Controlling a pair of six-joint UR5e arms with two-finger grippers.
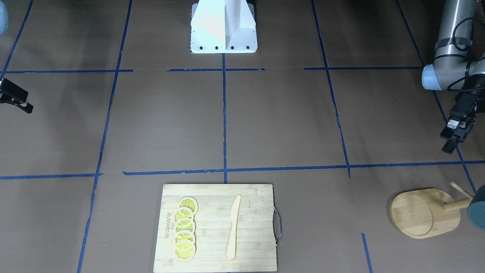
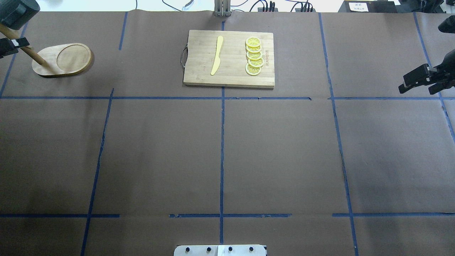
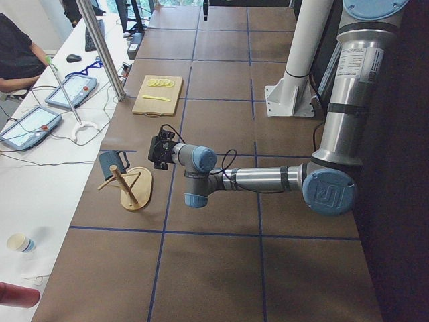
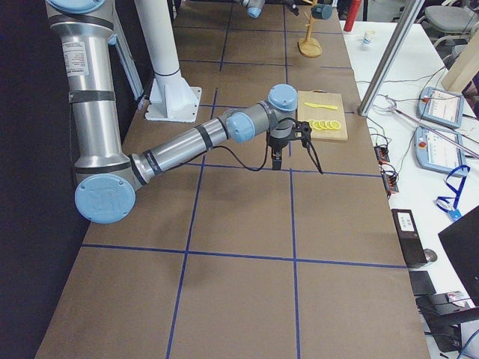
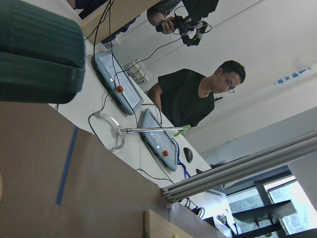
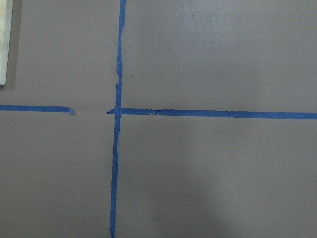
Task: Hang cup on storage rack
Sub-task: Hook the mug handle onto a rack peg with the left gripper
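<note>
The cup [image 1: 478, 207] seemed to hang on a thin peg of the storage rack [image 1: 413, 216], and it could slip off if the empty, open-fingered left gripper [image 1: 448, 141] near the rack bumped it, while the right gripper [image 2: 416, 88], spread wide too, sat far from the rack.

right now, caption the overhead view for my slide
Cup hangs on the storage rack far left, cutting board with lemon slices and knife at back, right gripper open at right.

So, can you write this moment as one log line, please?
dark grey-blue mug: hanging on peg of light bamboo rack | left hand: open, empty, beside rack | right hand: open, empty
</note>
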